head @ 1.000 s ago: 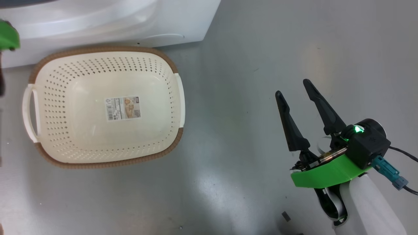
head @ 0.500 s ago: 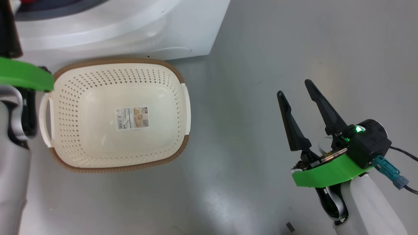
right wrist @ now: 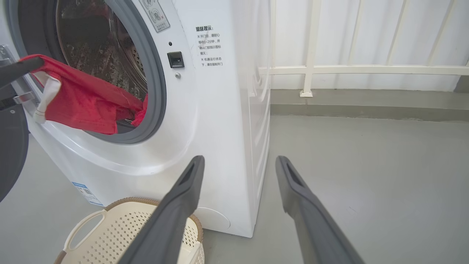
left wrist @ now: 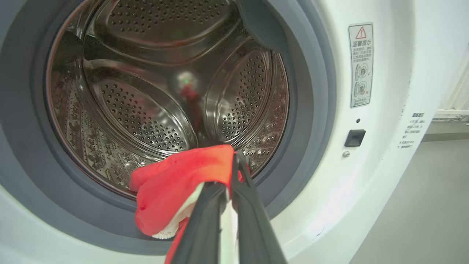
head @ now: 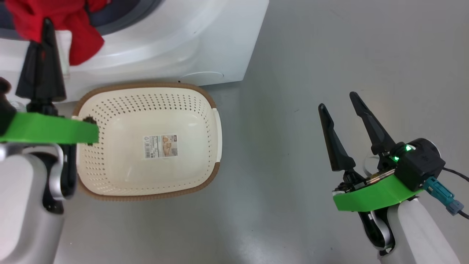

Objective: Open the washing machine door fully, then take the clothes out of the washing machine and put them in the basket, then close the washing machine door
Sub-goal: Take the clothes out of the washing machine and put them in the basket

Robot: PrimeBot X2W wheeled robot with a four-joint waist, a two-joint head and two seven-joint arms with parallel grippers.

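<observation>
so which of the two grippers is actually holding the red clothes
The left gripper, shut on the clothes at the mouth of the washing machine. The right gripper is open and empty, away from the basket.

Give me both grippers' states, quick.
Left gripper: shut on the clothes.
Right gripper: open, holding nothing.

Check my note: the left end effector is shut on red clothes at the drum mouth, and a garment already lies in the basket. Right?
No: the basket holds no garment, as the head view shows. The rest stands: the left end effector is shut on red clothes at the drum mouth.
</observation>
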